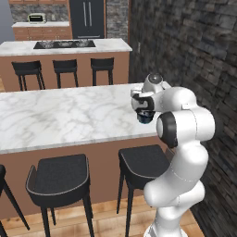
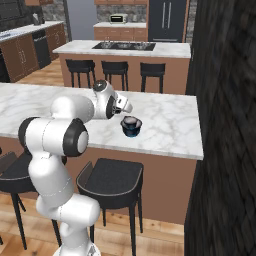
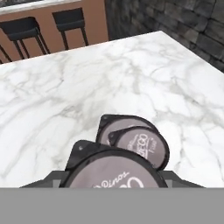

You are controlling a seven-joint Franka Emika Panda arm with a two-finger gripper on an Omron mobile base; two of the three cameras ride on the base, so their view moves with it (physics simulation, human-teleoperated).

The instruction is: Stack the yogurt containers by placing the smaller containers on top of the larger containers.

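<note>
In the hand view a smaller container [image 3: 116, 173], a round dark cup with a greyish printed lid, sits right in front of the camera between the dark fingers of my gripper [image 3: 116, 181], which is shut on it. Just beyond it stands the larger container [image 3: 114, 124], its dark rim showing behind a second smaller container [image 3: 139, 146] that rests on top. From the right base view the blue-bodied tub [image 2: 132, 128] stands on the marble counter with that cup [image 2: 131, 120] on it, and my gripper [image 2: 124, 111] hovers just up and left. The left base view shows my gripper [image 1: 144, 112] over the tub [image 1: 146, 119].
The marble counter [image 2: 170, 125] ends at a dark stone wall [image 2: 225, 125] close on the right. Black stools [image 2: 112, 182] stand below the counter's near edge. A second island with a cooktop [image 1: 65, 44] lies farther back.
</note>
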